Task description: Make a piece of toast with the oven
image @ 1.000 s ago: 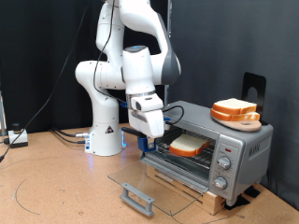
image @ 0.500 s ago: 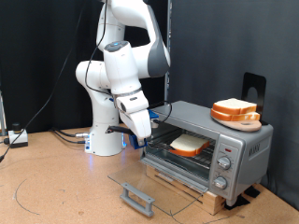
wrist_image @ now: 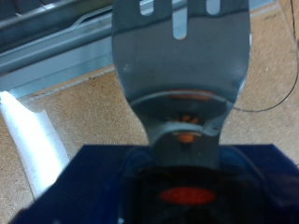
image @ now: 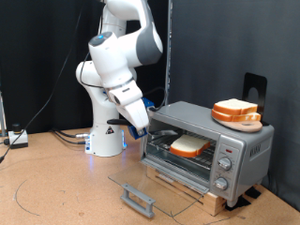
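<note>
Brown cork-textured table [image: 56,183] under a dark curtain backdrop; my white arm stands at the centre-left of the exterior view.

Oven [image: 211,150] sits at the right of the exterior view, on a low wooden board. Its glass door [image: 155,183] is folded fully down and lies flat in front, with the grey bar handle [image: 138,199] at the lower centre of the frame. Knob column is on the oven's right front face.

Piece of toast [image: 191,144] lies flat on the wire rack inside the open cavity, pale face up, brown crust visible along its edge. It is inside the oven, clear of the door.

Pile of similar slices [image: 235,112] rests on a pinkish-beige plate on the oven's roof, upper right of the oven.

My gripper [image: 142,130] hangs just beside the oven's left front corner, outside the cavity, apart from the toast. In the exterior view my fingers are too small and dark to read.

Wrist view: a flat metal spatula blade [wrist_image: 180,51] with three slots extends from my gripper [wrist_image: 184,140], clamped in my fingers. Beyond it lie the table and a metal edge, blurred.
</note>
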Robot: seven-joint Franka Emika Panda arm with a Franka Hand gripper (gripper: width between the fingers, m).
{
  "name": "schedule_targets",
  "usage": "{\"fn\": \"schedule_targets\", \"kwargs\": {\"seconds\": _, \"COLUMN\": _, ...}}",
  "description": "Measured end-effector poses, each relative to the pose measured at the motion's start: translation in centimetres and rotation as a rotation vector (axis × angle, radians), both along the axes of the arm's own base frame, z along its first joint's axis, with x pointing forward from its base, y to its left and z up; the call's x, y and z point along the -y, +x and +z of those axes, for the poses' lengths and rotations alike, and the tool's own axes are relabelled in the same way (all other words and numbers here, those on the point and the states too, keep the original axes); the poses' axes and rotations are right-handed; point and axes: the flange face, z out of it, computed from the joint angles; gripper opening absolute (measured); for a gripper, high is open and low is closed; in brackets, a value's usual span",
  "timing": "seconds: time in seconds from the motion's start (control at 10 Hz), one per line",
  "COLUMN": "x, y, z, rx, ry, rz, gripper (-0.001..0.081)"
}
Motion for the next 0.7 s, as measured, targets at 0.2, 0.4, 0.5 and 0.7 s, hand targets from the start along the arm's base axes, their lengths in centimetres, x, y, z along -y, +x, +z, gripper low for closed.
{"fn": "schedule_targets", "kwargs": {"seconds": 0.2, "x": 0.9, "y": -0.3, "z": 2.5, "rx": 0.012, "ry": 0.029, "rz": 0.017, "gripper": 0.0394}}
{"fn": "schedule_targets", "kwargs": {"seconds": 0.4, "x": 1.1, "y": -0.8, "z": 4.2, "rx": 0.009, "ry": 0.029, "rz": 0.036, "gripper": 0.0394}}
{"fn": "schedule_targets", "kwargs": {"seconds": 0.5, "x": 1.0, "y": -1.0, "z": 4.6, "rx": 0.011, "ry": 0.021, "rz": 0.040, "gripper": 0.0394}}
{"fn": "schedule_targets", "kwargs": {"seconds": 0.7, "x": 0.3, "y": -1.5, "z": 4.3, "rx": -0.008, "ry": 0.060, "rz": 0.109, "gripper": 0.0394}}
